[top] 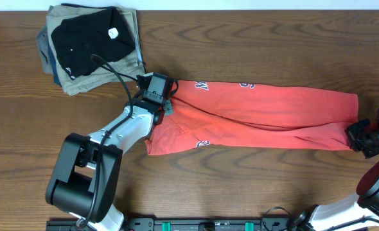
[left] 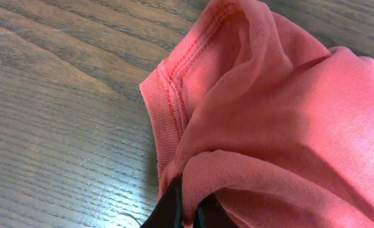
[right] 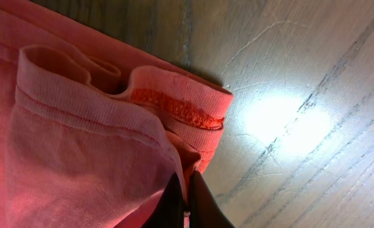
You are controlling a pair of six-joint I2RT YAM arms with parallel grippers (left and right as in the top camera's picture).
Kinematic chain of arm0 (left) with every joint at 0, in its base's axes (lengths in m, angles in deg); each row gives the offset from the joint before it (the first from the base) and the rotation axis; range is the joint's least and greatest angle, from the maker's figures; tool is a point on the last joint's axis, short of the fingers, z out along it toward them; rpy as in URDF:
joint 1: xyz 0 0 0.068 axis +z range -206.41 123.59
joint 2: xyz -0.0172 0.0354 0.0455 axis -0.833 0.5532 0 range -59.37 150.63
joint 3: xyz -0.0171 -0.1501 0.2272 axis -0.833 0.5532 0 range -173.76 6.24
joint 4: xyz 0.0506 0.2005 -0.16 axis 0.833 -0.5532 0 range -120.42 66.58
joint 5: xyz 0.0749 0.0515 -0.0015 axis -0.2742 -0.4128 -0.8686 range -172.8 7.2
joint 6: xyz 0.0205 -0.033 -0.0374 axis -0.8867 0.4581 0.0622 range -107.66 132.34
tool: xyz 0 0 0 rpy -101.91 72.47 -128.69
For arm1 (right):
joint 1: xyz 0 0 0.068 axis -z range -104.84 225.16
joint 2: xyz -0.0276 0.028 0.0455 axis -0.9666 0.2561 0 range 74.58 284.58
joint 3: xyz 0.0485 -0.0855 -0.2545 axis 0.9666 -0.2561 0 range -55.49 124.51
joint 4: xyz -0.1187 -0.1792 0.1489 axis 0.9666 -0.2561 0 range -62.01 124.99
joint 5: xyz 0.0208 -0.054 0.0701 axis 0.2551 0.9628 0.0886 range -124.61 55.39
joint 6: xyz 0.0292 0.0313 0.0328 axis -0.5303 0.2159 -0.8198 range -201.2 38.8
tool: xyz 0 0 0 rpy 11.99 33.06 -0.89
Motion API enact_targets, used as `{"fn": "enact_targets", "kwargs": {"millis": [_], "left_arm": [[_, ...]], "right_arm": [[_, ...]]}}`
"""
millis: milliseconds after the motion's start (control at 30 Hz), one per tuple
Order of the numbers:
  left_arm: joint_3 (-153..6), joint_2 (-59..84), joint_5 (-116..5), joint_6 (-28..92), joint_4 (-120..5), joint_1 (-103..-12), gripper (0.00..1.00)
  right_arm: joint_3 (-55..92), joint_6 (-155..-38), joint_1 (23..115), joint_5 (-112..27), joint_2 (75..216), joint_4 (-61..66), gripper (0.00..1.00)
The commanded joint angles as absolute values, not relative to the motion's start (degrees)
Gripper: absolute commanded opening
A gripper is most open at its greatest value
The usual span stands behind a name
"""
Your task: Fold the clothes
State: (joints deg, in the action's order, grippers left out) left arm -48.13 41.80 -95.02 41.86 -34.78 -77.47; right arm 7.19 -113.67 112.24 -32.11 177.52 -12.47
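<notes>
Nearest the robot, bare brown wood-grain surface (top: pixel 241 186) lies just this side of the red-orange short-sleeved cotton T-shirt (top: pixel 266 106), which is drawn out in a long bunched band. At the T-shirt's right end the right jaws are pinched shut on a stitched hem. At its left end the left jaws clamp a fold beside a seam. Both bites look thin, so a lift could pull cloth free. Beyond the T-shirt's left end, the black folded garment (top: pixel 90 38) sits near enough to be snagged.

Your T-shirt (top: pixel 260 115) lay across the table (top: pixel 254 51) between the left gripper (top: pixel 167 106) and right gripper (top: pixel 356 137); the stacked garments (top: pixel 90 48) sat behind its left end.
</notes>
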Motion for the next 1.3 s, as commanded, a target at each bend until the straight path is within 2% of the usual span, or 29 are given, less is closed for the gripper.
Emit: {"fn": "enact_targets", "kwargs": {"millis": [0, 300, 600, 867, 1167, 1200, 1233, 1267], "left_arm": [[-49.12, 42.15, -96.14, 40.85, -34.93, -77.21, 0.07], [-49.12, 42.15, -96.14, 40.83, -34.87, -77.21, 0.07], [-49.12, 42.43, -96.14, 40.85, -33.55, -77.21, 0.07], [-49.12, 44.03, -96.16, 40.85, -30.78, -77.21, 0.07], [-49.12, 44.27, -96.2, 40.85, -29.2, -77.21, 0.07], [-49.12, 44.27, -96.36, 40.83, -29.03, -77.21, 0.08], [-49.12, 44.27, -96.97, 40.83, -28.88, -77.21, 0.15], [-49.14, 44.25, -97.89, 40.81, -28.85, -77.21, 0.17]], "right_arm": [[8.15, -113.74, 112.5, -31.65, 177.98, -12.6, 0.01], [10.97, -113.76, 112.5, -38.75, 177.98, -11.6, 0.01], [12.13, -109.82, 112.22, -48.21, 178.0, 1.1, 0.01], [12.13, -109.3, 110.29, -47.82, 178.0, 7.57, 0.01], [12.13, -109.23, 107.43, -37.88, 178.02, 6.89, 0.01], [12.13, -109.23, 107.37, -37.44, 178.02, 6.72, 0.01], [12.13, -109.23, 107.37, -37.35, 178.02, 6.57, 0.02], [12.13, -109.23, 107.39, -37.35, 178.02, 6.24, 0.06]]}}
